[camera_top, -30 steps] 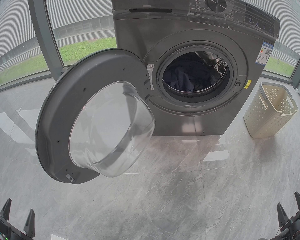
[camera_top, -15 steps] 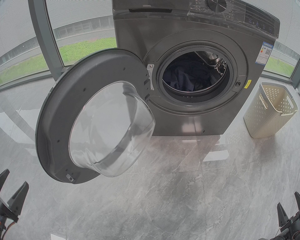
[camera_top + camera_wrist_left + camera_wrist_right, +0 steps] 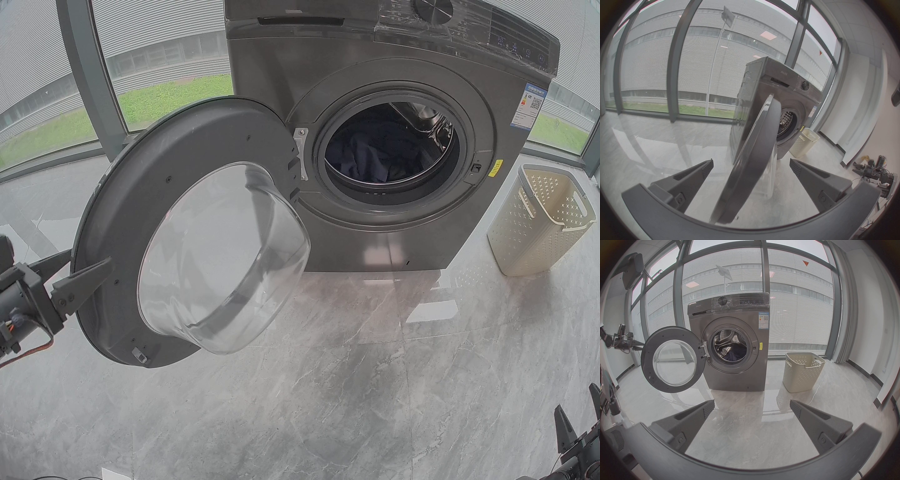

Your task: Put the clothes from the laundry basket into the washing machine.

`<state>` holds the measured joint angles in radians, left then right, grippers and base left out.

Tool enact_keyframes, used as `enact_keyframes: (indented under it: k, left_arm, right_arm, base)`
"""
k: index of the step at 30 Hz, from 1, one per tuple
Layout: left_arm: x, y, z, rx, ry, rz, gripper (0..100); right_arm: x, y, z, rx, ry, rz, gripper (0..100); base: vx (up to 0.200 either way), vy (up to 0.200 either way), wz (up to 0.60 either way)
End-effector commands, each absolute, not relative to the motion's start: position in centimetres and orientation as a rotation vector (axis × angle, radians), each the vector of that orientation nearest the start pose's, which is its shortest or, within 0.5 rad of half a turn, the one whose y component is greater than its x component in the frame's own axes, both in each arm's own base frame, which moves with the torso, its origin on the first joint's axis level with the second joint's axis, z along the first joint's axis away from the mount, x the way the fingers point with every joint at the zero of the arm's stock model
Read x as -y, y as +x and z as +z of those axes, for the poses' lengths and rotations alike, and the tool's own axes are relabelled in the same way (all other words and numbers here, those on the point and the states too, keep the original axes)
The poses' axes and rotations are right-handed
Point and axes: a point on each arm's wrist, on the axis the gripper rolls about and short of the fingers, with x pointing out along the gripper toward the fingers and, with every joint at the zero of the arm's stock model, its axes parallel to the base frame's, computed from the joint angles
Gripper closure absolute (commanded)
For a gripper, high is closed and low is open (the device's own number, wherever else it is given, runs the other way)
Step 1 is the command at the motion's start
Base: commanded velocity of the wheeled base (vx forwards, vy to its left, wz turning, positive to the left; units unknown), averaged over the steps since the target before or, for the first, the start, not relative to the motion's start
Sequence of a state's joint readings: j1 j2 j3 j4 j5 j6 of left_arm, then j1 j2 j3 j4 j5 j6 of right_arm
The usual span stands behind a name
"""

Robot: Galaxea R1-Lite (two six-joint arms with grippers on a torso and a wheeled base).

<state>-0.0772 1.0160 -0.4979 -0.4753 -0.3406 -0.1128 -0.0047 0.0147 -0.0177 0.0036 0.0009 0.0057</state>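
The grey washing machine [image 3: 387, 56] stands with its round door [image 3: 187, 231] swung wide to the left. Dark blue clothes [image 3: 375, 156] lie inside the drum, also seen as clothes [image 3: 734, 355] from the right wrist. The cream laundry basket [image 3: 540, 219] sits on the floor right of the machine, and no clothes show in its open top. My left gripper [image 3: 89, 259] is open at the door's outer left rim; from its wrist the door [image 3: 753, 156] appears edge-on between the fingers. My right gripper [image 3: 576, 403] hangs open low at the right, holding nothing.
Tall windows with a dark pillar [image 3: 94, 75] stand behind and left of the machine. Glossy grey floor tiles [image 3: 387, 387] spread wide in front of the machine and basket. The open door juts out into the left half of the space.
My left gripper has risen from the lower left corner up to the door's outer rim. The right gripper, door, clothes and basket have not moved.
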Motion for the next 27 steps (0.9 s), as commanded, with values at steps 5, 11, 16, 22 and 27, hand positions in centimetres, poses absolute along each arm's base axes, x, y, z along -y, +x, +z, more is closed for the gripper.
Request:
enact_keyframes:
  k: [5, 11, 16, 22, 27]
  left_arm:
    - [5.3, 13.2, 23.2, -0.106, -0.156, -0.705, 0]
    - [6.3, 9.6, 24.5, -0.051, -0.207, -0.894, 0]
    - [6.0, 10.4, 24.4, -0.061, -0.212, -0.762, 0]
    - [5.2, 13.7, 24.3, -0.065, -0.203, -0.542, 0]
    - [5.6, 15.8, 24.6, -0.044, -0.206, -0.494, 0]
  right_arm:
    - [0.0, -2.3, 7.6, -0.002, 0.006, -0.005, 0]
    - [0.0, -2.3, 7.6, -0.002, 0.006, -0.005, 0]
    - [0.0, -2.3, 7.6, -0.002, 0.006, -0.005, 0]
    - [0.0, -2.3, 7.6, -0.002, 0.006, -0.005, 0]
    - [0.0, -2.3, 7.6, -0.002, 0.006, -0.005, 0]
  base:
    - [0.0, 0.0, 0.0]
    - [0.0, 0.0, 0.0]
    - [0.0, 0.0, 0.0]
    - [0.0, 0.0, 0.0]
    - [0.0, 0.0, 0.0]
